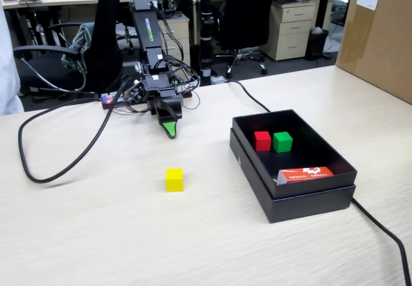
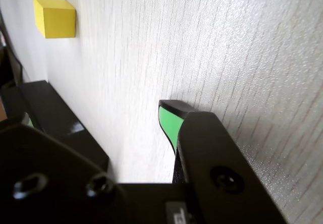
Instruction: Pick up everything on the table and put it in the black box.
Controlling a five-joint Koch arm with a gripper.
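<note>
We start with the surface (image 1: 96,234), a wide pale wood-grain top that carries everything. Next in size is the black box (image 1: 309,202), resting on the surface at the right of the fixed view; it already holds a red cube (image 1: 262,140), a green cube (image 1: 282,142) just beside it, and an orange-red packet (image 1: 307,174) near the front wall. The arm sits folded at the far side, with its claw (image 1: 169,129) pointing down, close to the surface. Both jaws show in the wrist view, with a gap between them, so we can tell that the claw is released; it grasps nothing.

The yellow cube (image 1: 174,179) lies alone on the surface, nearer the camera than the claw, apart from it and left of the box. We judge it light, rigid and matte, so unlikely to slip or crush. We recommend taking hold across two opposite flat side faces, at mid-height, with the claw squared to them.
</note>
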